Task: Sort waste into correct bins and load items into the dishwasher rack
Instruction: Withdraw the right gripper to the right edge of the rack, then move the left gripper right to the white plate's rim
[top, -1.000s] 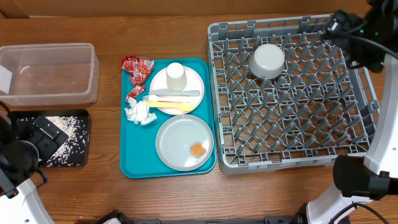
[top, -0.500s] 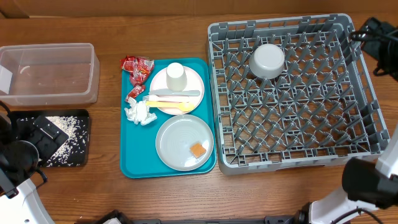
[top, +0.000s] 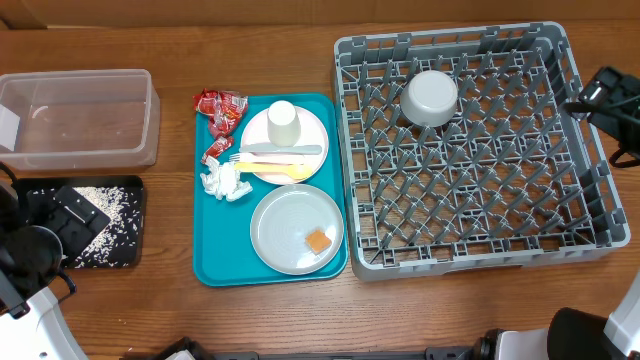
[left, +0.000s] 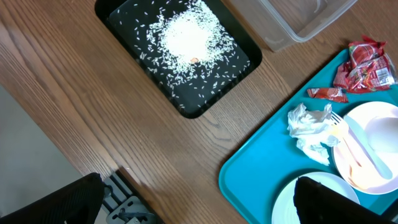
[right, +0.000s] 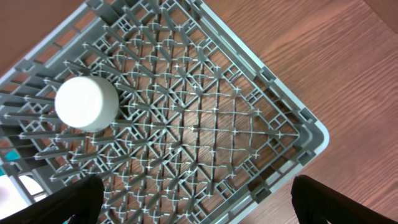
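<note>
**Right arm clear of the rack, one item loaded.** Shows the right gripper (right: 196, 186) drawn back over the last second from above the far right corner of the dishwasher rack (top: 585, 200) to a spot outside its right wall, jaws spread wide and holding nothing. Leaves the small grey bowl (top: 430, 97) upside down on the pegs near the rack's far edge, unmoved across the overhead views (apparently one item loaded, the arm now free for another). Places the bowl, in the right wrist view, up and to the left of the jaws, well apart from both fingers. Shows the left gripper (left: 199, 199) unmoved by the black tray (top: 135, 185), jaws likewise wide and empty, rice grains (left: 186, 37) already scattered in that tray. Still waiting on the teal tray (top: 215, 250): red wrappers (top: 222, 108), napkin (top: 225, 182), orange cube (top: 318, 241) on the grey plate (top: 290, 225), cup (top: 283, 122) and cutlery (top: 275, 160) on the pale plate (top: 312, 130). Nearest the left jaws: the black tray, at the top of the left wrist view.
</note>
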